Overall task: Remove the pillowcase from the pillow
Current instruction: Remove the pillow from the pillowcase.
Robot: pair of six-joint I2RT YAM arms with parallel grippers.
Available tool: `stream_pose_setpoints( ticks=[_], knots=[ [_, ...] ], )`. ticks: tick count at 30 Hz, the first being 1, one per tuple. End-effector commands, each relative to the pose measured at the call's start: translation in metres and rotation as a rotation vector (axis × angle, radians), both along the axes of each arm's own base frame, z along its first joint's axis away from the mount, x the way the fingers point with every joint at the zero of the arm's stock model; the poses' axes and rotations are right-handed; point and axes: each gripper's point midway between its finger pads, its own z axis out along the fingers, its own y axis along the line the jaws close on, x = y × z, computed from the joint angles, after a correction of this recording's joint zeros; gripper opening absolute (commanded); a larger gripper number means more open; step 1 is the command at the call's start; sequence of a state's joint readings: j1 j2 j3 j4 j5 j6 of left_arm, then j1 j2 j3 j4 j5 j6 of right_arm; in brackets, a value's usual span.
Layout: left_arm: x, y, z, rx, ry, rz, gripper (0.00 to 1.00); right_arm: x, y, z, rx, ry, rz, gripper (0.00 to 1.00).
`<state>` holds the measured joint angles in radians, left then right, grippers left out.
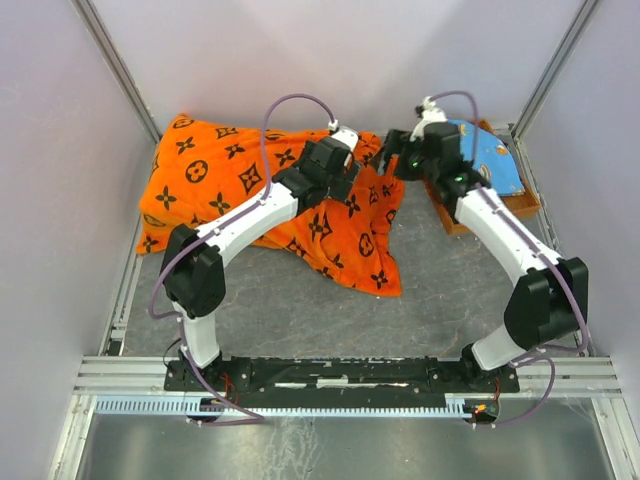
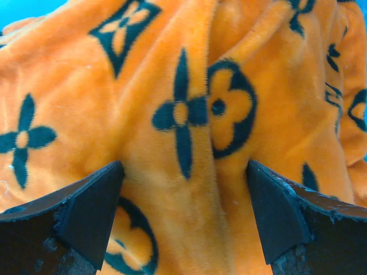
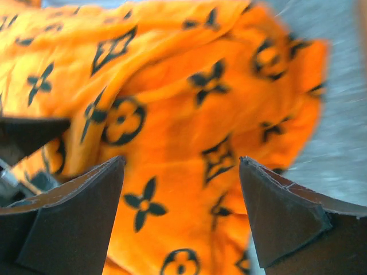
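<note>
The orange pillowcase point(image 1: 230, 190) with black flower and monogram motifs lies bunched across the back left of the table. A flap of it trails toward the front middle. My left gripper point(image 1: 352, 165) is low over its right end. In the left wrist view the gripper point(image 2: 183, 166) is open, its fingers standing on either side of a raised fold of the pillowcase point(image 2: 189, 74). My right gripper point(image 1: 387, 155) hovers just right of the same end. It is also open point(image 3: 182, 160), with the pillowcase point(image 3: 172, 114) beyond it and nothing between its fingers. The pillow is hidden.
A wooden tray point(image 1: 455, 215) holding a light-blue patterned cloth point(image 1: 490, 160) sits at the back right, under the right forearm. Grey table surface point(image 1: 450, 290) shows in front of the fabric. Pale walls and metal rails enclose the workspace.
</note>
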<state>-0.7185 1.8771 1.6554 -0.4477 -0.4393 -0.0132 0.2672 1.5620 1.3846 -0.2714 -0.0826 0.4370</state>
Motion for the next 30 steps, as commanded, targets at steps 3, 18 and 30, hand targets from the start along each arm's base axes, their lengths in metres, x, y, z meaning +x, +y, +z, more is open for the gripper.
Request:
stream_pose_setpoints(
  ticks=[3,18,30],
  knots=[
    [0.005,0.024,0.035,-0.147,-0.071,0.022,0.95,-0.004,0.069,-0.033,0.227,-0.013,0.016,0.88],
    [-0.030,0.106,0.002,-0.258,0.030,0.149,0.96,-0.035,0.138,-0.075,0.171,0.087,0.186,0.56],
    [0.002,0.165,0.035,-0.243,-0.010,0.341,0.84,-0.088,0.039,-0.136,-0.136,0.235,-0.046,0.07]
  ],
)
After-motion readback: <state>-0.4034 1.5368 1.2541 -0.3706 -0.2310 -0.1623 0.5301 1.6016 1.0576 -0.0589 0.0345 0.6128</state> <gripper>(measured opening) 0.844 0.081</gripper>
